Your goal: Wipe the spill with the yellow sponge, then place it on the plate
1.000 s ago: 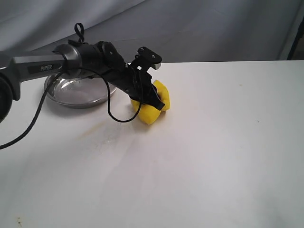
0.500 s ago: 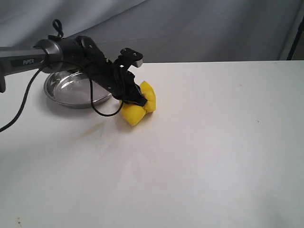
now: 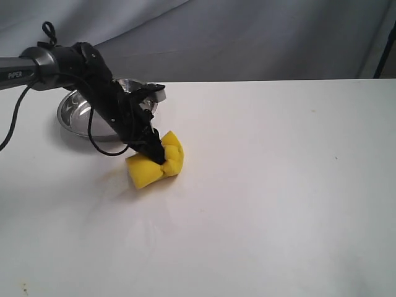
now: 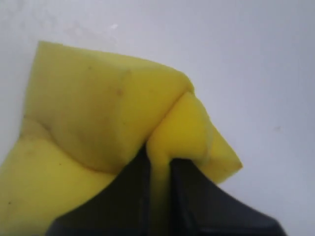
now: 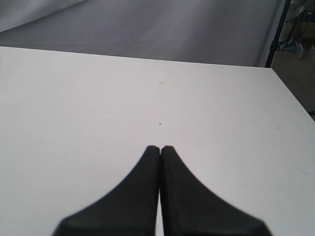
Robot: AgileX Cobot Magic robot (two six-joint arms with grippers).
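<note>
The yellow sponge (image 3: 154, 163) is pressed onto the white table, pinched in its middle so it bulges on both sides. My left gripper (image 3: 156, 154) is shut on it; in the left wrist view the black fingers squeeze a thin fold of the yellow sponge (image 4: 98, 118) at my left gripper (image 4: 160, 162). The shiny steel plate (image 3: 71, 117) sits behind the arm at the far left. A faint amber stain still shows just left of the sponge; the sponge covers only its edge. My right gripper (image 5: 160, 148) hangs shut and empty over bare table, out of the exterior view.
A black cable (image 3: 99, 145) loops down from the left arm beside the sponge. The table's far edge (image 3: 278, 80) meets a grey cloth backdrop. A dark stand (image 5: 275, 34) rises past the table's corner in the right wrist view.
The left arm has swept the sponge to the left and toward the front, from beside the plate's right rim down onto the edge of the faint stained patch of table. The right gripper's earlier state is not shown.
</note>
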